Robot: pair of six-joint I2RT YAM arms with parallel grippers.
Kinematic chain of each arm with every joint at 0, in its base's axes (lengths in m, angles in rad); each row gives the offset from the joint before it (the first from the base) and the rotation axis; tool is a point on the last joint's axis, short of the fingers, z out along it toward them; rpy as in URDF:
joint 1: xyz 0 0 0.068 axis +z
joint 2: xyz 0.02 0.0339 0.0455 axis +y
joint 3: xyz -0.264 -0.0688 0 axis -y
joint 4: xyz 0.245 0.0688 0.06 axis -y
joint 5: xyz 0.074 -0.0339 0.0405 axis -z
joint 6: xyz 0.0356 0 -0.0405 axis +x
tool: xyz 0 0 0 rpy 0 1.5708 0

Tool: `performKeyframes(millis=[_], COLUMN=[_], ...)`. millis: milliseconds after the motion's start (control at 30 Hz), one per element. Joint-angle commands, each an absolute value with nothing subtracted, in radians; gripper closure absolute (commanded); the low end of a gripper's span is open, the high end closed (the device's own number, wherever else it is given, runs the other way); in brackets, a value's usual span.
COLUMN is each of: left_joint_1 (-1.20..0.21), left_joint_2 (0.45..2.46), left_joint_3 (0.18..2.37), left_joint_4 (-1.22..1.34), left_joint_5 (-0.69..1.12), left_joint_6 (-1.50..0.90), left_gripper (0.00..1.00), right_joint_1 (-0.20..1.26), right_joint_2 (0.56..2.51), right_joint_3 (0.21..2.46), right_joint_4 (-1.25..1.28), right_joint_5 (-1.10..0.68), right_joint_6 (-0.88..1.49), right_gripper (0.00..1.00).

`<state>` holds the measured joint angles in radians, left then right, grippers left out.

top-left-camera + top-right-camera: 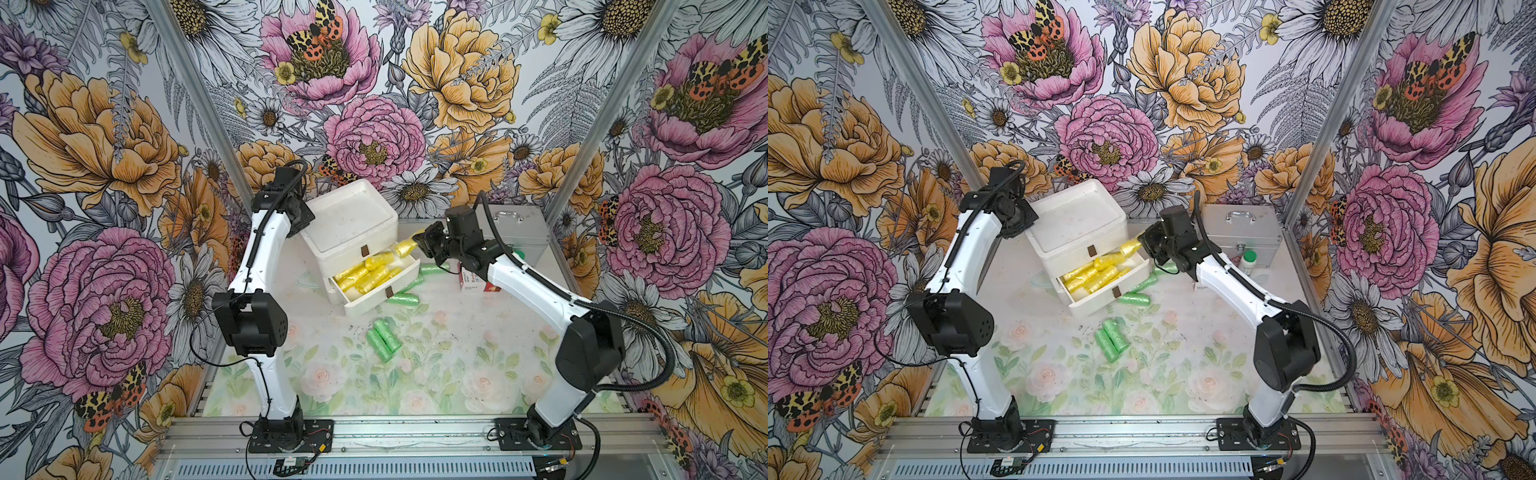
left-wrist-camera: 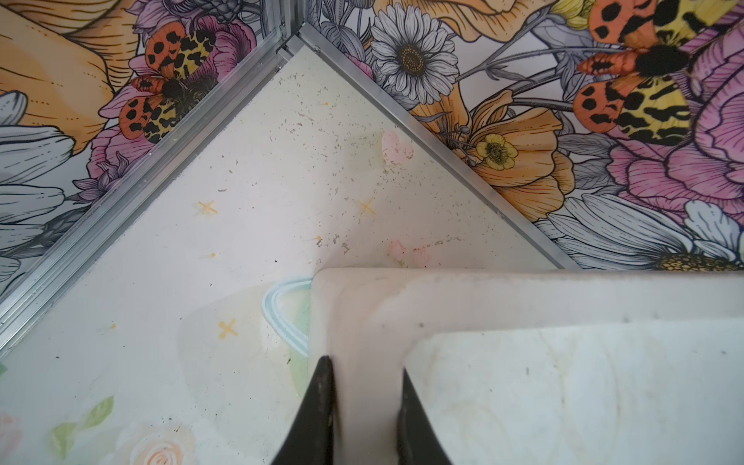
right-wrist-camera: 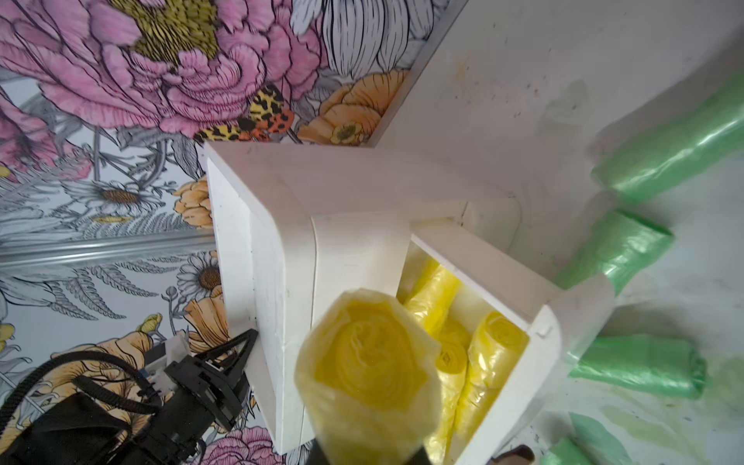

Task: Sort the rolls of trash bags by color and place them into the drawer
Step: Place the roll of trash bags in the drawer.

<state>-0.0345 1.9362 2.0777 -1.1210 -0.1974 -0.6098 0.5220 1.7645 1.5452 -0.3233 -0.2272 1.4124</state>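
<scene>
Above the drawer's [image 1: 365, 301] 2 o'clock corner, right claw [image 1: 417, 241] grips a yellow roll [image 1: 405, 248]; drawer's heaped, so it might bounce out, and left claw [image 2: 366, 374] is pinching the cabinet [image 2: 523, 294] by its rim.

I work in a lab test booth, not a home. Printed floral wallpaper panels [image 1: 104, 145] sit in bare aluminium frame rails [image 2: 120, 201]. My white left arm [image 1: 266, 249] and white right arm [image 1: 532, 286] are bolted on black base plates [image 1: 320, 432] to a slotted aluminium rail [image 1: 415, 434], at the edge of a pale rose-printed tabletop mat [image 1: 415, 374].
</scene>
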Motion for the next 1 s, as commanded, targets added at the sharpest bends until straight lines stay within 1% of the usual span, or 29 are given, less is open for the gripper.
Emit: performKeyframes(millis=[0,100,267,367,433,467,500,533,567,600,667,733,800,900,967], left_joint_1=[-0.068,-0.070,-0.069,-0.071,-0.071,-0.069,-0.071,-0.070,-0.071,-0.071,-0.071,-0.070,-0.070,-0.071,-0.073], left_joint_2=[2.020,2.019,2.020,2.024,2.029,2.032,2.034,2.036,2.036,2.039,2.041,2.045,2.047,2.052,2.055], left_joint_3=[1.999,1.997,1.993,1.991,1.992,1.993,1.993,1.994,1.994,1.994,1.997,1.999,1.999,2.002,2.005], left_joint_4=[-1.151,-1.151,-1.152,-1.152,-1.152,-1.152,-1.151,-1.151,-1.151,-1.152,-1.151,-1.151,-1.152,-1.151,-1.152], left_joint_5=[0.154,0.152,0.152,0.153,0.152,0.152,0.153,0.156,0.156,0.156,0.156,0.156,0.157,0.158,0.159], left_joint_6=[-0.759,-0.761,-0.759,-0.758,-0.758,-0.758,-0.759,-0.756,-0.755,-0.755,-0.756,-0.757,-0.758,-0.759,-0.759], left_gripper=[1.00,1.00,1.00,1.00,1.00,1.00,1.00,1.00,1.00,1.00,1.00,1.00,1.00,1.00,1.00], right_joint_1=[0.538,0.556,0.565,0.565,0.566,0.566,0.566,0.565,0.565,0.563,0.560,0.557,0.556,0.555,0.558], right_joint_2=[1.859,1.929,1.981,2.005,2.019,2.024,2.026,2.026,2.023,2.019,2.003,1.984,1.967,1.949,1.945], right_joint_3=[1.642,1.702,1.703,1.703,1.712,1.714,1.719,1.720,1.720,1.720,1.719,1.719,1.722,1.734,1.745], right_joint_4=[-0.332,-0.332,-0.330,-0.329,-0.330,-0.330,-0.331,-0.331,-0.331,-0.330,-0.330,-0.330,-0.331,-0.331,-0.331], right_joint_5=[-0.298,-0.322,-0.333,-0.355,-0.366,-0.373,-0.378,-0.382,-0.385,-0.387,-0.382,-0.374,-0.370,-0.365,-0.367], right_joint_6=[1.416,1.439,1.473,1.493,1.494,1.494,1.493,1.491,1.491,1.489,1.479,1.469,1.459,1.453,1.452], right_gripper=[0.88,0.88,0.87,0.85,0.82,0.73,0.59,0.47,0.39,0.33,0.27,0.27,0.29,0.35,0.40])
